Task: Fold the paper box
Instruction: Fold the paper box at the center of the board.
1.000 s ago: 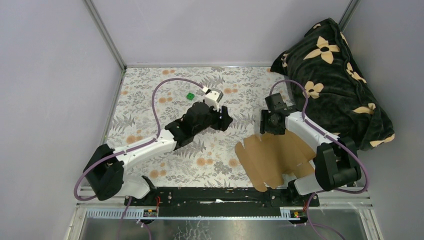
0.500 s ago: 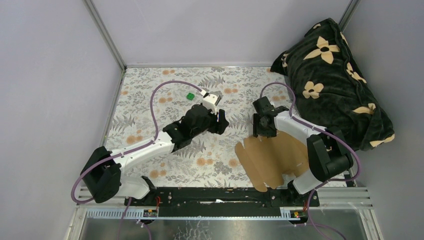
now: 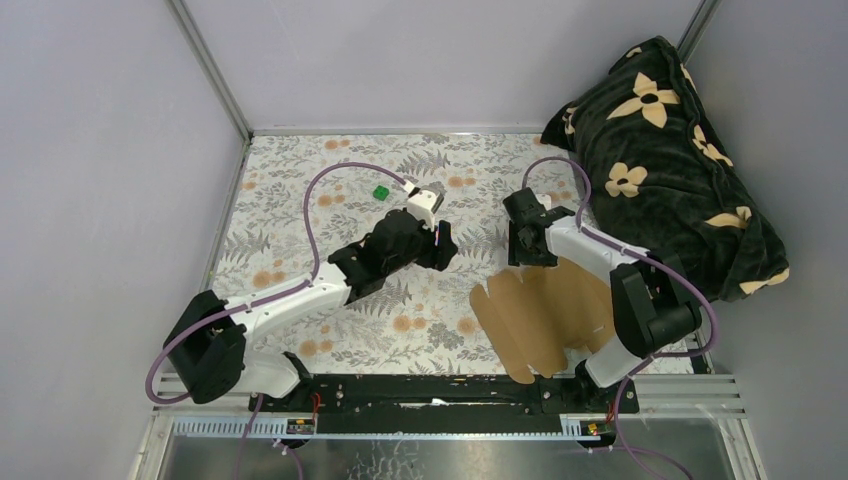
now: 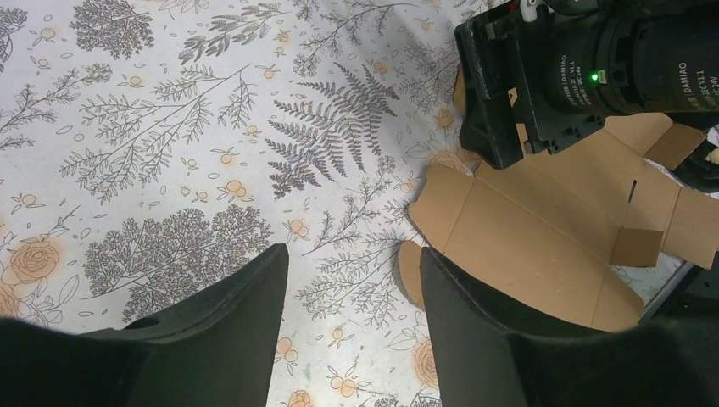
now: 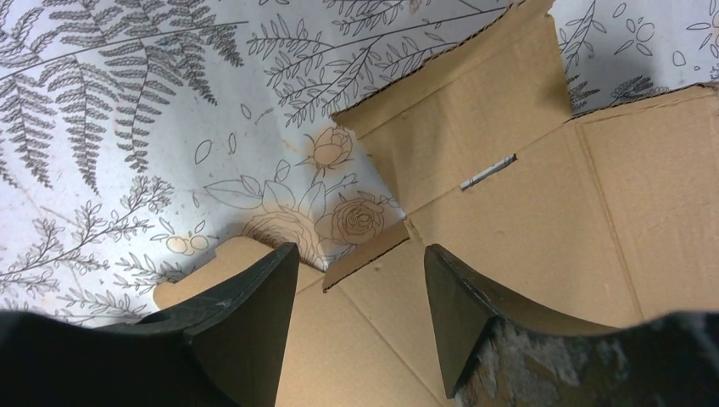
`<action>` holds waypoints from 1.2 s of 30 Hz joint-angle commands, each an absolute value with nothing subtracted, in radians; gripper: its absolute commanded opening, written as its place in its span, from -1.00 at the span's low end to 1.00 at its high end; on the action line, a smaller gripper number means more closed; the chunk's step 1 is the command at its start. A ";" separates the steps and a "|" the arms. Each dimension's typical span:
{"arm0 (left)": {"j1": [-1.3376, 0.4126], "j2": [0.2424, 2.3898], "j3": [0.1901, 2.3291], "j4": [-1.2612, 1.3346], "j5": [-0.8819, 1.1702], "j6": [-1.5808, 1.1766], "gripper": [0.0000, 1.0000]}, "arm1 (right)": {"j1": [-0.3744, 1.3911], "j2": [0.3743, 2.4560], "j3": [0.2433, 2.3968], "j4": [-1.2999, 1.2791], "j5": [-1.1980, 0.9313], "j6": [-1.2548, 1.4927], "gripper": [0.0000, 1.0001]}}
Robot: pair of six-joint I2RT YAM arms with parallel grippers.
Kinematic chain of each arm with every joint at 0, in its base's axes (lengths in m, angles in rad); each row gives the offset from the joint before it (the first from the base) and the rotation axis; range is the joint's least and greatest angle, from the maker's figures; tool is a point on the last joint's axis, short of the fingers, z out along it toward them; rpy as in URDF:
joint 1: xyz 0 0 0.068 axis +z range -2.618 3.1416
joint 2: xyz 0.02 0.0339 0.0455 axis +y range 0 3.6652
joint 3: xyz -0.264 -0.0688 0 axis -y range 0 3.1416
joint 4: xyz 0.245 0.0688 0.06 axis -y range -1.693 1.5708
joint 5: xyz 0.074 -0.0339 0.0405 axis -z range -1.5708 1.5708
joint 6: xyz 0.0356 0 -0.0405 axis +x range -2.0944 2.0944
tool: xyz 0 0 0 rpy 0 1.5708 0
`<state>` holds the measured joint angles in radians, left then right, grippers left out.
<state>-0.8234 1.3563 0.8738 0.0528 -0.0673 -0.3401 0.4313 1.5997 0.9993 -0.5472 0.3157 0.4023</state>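
The paper box [image 3: 545,315] is a flat brown die-cut cardboard sheet with flaps and creases, lying at the front right of the table. It also shows in the left wrist view [image 4: 551,229] and the right wrist view [image 5: 526,212]. My right gripper [image 3: 528,252] hovers open over the sheet's far left corner, jaws apart above a small raised flap [image 5: 365,259]. My left gripper [image 3: 447,247] is open and empty over the floral table, just left of the sheet; its jaws [image 4: 352,280] frame bare cloth beside a rounded tab.
A tiny green cube [image 3: 380,191] sits at the back left of the floral tablecloth [image 3: 300,200]. A dark flowered blanket [image 3: 670,160] is heaped at the back right. Grey walls close in both sides.
My right gripper has barely moved. My left gripper has shifted slightly nearer.
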 commanded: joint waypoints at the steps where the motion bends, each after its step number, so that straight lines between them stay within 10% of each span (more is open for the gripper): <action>1: -0.819 1.367 0.880 0.084 -0.055 -0.321 0.30 | 0.437 1.625 1.030 -0.547 0.385 0.421 0.28; 20: -0.818 1.370 0.867 0.116 -0.021 -0.334 0.28 | 0.453 1.574 0.951 -0.540 0.350 0.460 0.05; 36: -0.818 1.374 0.875 0.101 -0.035 -0.314 0.28 | 0.513 1.635 1.012 -0.520 0.338 0.498 -0.84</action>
